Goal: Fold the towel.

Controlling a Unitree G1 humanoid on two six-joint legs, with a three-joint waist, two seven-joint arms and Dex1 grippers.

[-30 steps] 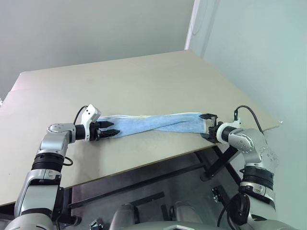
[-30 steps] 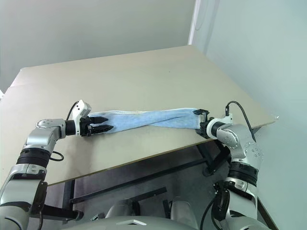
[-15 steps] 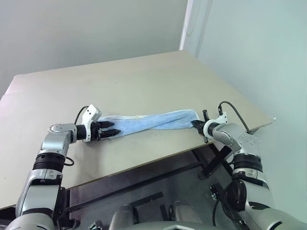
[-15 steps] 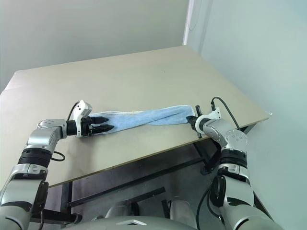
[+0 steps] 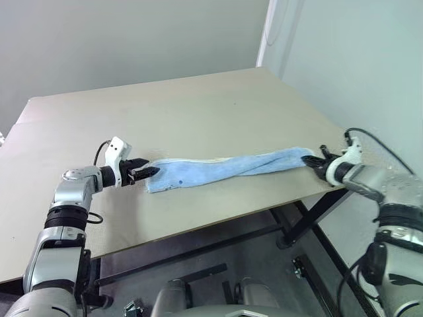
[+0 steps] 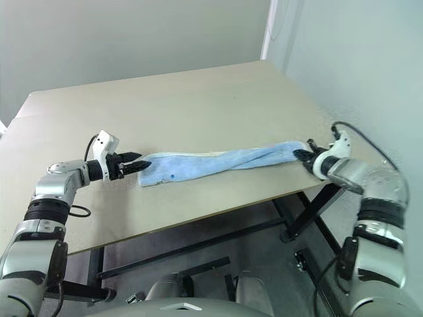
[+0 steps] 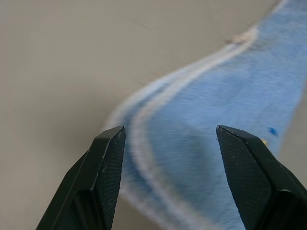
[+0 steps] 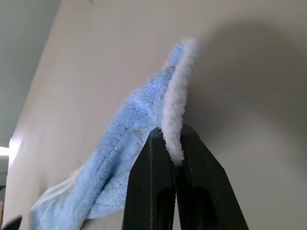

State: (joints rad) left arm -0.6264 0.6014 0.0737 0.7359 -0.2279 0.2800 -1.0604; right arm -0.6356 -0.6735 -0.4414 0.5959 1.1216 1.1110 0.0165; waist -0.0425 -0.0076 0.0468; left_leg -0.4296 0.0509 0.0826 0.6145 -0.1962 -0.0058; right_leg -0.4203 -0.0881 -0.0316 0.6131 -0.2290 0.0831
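The towel (image 5: pixel 225 168) is a light-blue cloth with a whitish hem, drawn out into a long twisted strip across the front of the table (image 5: pixel 198 99). My right gripper (image 5: pixel 309 159) is at the table's right edge, shut on the towel's right end. In the right wrist view the hem (image 8: pixel 176 105) is pinched between the two fingers and that end is raised off the surface. My left gripper (image 5: pixel 151 172) is at the towel's left end. In the left wrist view its fingers (image 7: pixel 105 163) stand apart, with the towel (image 7: pixel 230 105) lying just beyond them and nothing gripped.
The beige table extends far back and to the left. Its front edge (image 5: pixel 218 221) runs just below the towel, and its right edge drops off beside my right gripper. A pale wall (image 5: pixel 357 59) stands close on the right. A black table leg (image 5: pixel 310 214) shows under the right corner.
My right gripper shut on the towel's right end, rolled, and pulled it right and up, stretching the strip. The left gripper stayed open and barely moved.
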